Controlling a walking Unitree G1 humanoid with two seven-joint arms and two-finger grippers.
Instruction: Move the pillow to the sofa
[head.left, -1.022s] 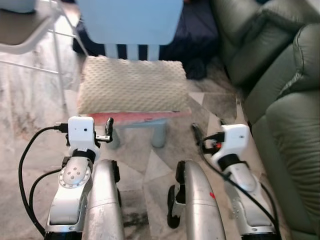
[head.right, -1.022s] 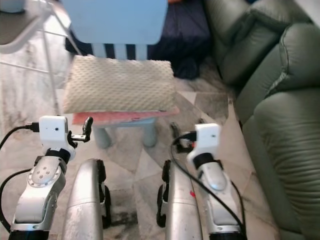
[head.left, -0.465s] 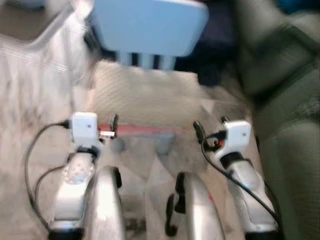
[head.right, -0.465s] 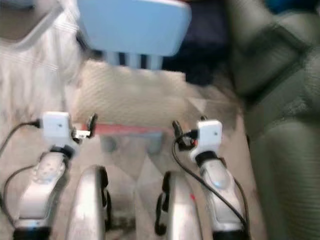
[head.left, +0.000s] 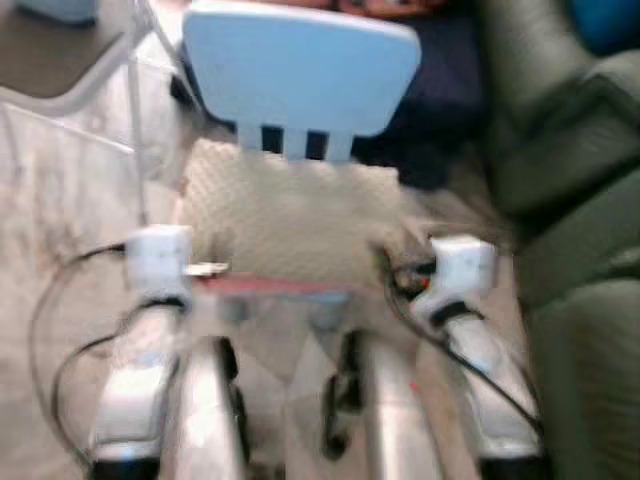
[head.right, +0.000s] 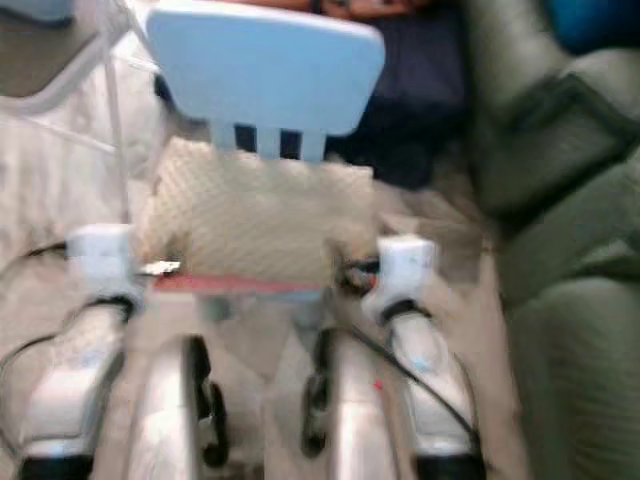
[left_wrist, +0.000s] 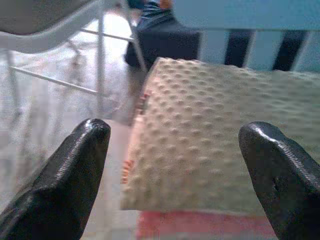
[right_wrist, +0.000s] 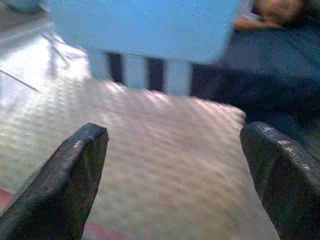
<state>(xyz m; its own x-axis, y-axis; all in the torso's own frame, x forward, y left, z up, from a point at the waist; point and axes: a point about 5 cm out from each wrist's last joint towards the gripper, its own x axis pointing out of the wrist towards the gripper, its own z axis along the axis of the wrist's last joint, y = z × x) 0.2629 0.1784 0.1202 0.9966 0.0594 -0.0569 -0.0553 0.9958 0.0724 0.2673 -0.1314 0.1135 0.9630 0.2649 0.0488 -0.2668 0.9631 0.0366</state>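
Cream dimpled pillow (head.left: 290, 222) lay flat on the seat of a small light-blue chair (head.left: 300, 65), over a red seat edge (head.left: 275, 287); head views were blurred. At far left stood a white-framed table (head.left: 60, 70) on a marbled floor (head.left: 60, 210). The left gripper (left_wrist: 175, 165) was held at the pillow's near left corner; in the left wrist view its two black fingers (left_wrist: 65, 175) were spread wide, nothing between them, the pillow corner lying in the gap but not touched. The right gripper (right_wrist: 175, 175) sat at the pillow's near right corner, fingers (right_wrist: 65, 175) also wide apart and holding nothing, the pillow surface ahead of them; contact there could not be told through the blur. At right was the dark green sofa (head.left: 580, 230), well apart from the pillow, with dark cloth (head.left: 450, 80) on the floor behind the chair. Against the frames from a second before: both grippers had come forward from short of the seat edge to its corners; the view had shifted and the chair back showed lower; the pillow sat on the chair as before.
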